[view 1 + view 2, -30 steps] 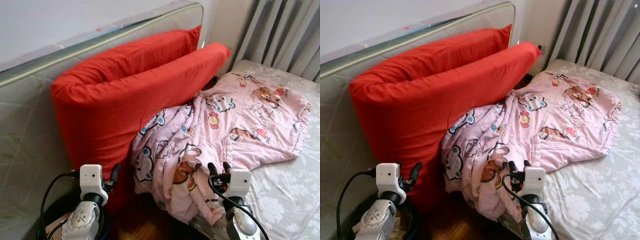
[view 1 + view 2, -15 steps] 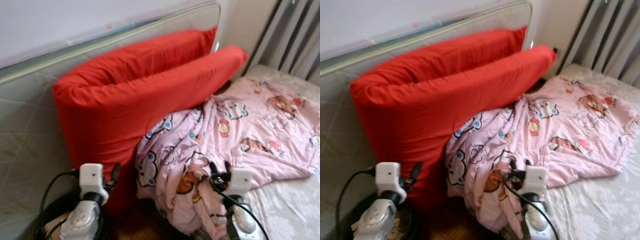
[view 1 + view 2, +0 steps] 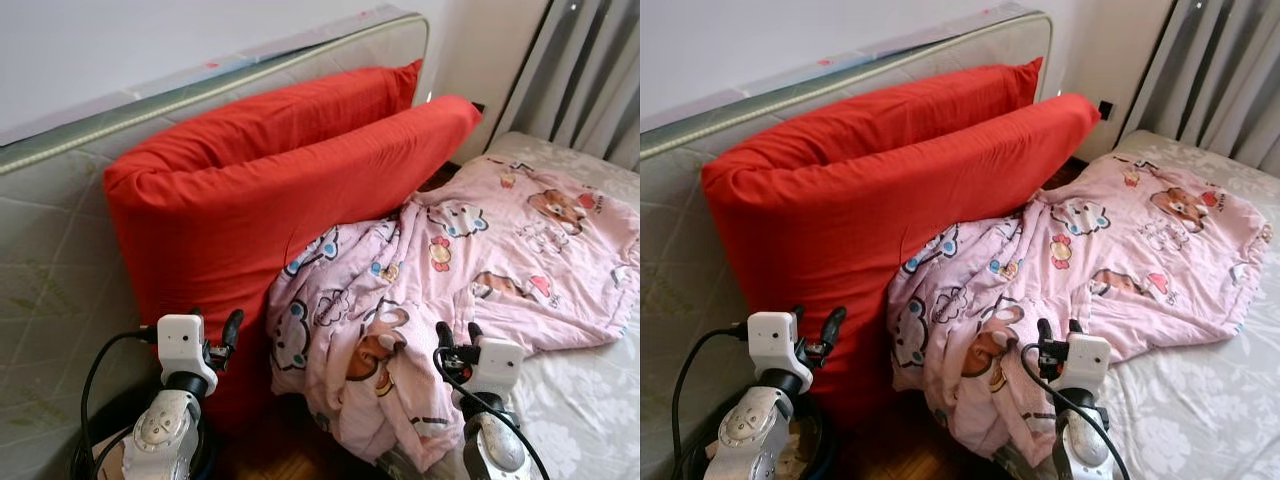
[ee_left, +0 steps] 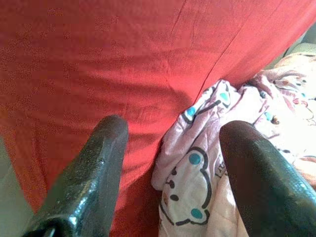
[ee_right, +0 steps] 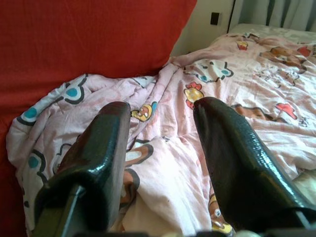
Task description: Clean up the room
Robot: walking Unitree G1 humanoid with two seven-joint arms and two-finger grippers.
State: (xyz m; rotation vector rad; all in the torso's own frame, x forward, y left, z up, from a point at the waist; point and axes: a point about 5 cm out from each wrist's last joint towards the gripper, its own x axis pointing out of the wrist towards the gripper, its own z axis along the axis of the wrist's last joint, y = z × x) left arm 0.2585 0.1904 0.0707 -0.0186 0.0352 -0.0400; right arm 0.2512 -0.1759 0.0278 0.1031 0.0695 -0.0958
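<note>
Currently the approach step is judged to be in hand: nothing is yet gripped, and both grippers are held just short of the bedding. The pink cartoon-print blanket (image 3: 450,270) is seen crumpled across the bed (image 3: 590,390), one bunched end spilling over the mattress edge toward the floor and touching the big red cushion (image 3: 270,210), which is leaned against an upright mattress (image 3: 60,270) by the wall.

The left gripper (image 3: 215,333) is raised low at the left, pointed at the cushion's near face; in its wrist view the fingers (image 4: 94,168) are seen spread apart, with red fabric and the blanket's hanging fold between them. The right gripper (image 3: 460,332) is held just before the blanket's drooping end, fingers (image 5: 232,158) likewise parted and nothing clamped between them.

The next move is judged to call for a short reach forward and down by the right arm so that a thick fold of blanket is taken between the fingers, after which it could be lifted back onto the bed. Thin cloth may slip, so a bunched ridge is preferred.
</note>
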